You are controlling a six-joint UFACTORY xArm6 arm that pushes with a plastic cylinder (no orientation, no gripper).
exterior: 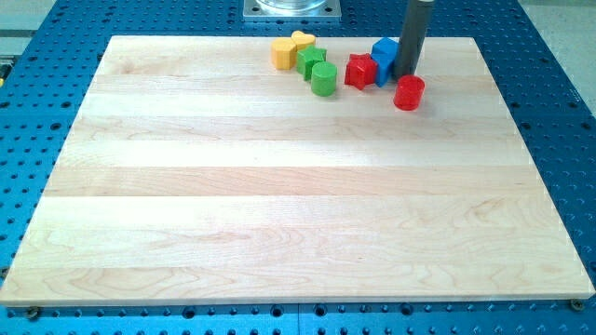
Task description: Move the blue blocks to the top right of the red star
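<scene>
The red star lies near the view's top, right of centre. Two blue blocks touch it on its right: one up and to the right, another just below, partly hidden by the rod. My tip stands right against the blue blocks' right side. A red cylinder sits just below and right of the tip.
A green cylinder and a green block lie left of the red star. A yellow block and a yellow heart lie further left. The wooden board rests on a blue perforated table.
</scene>
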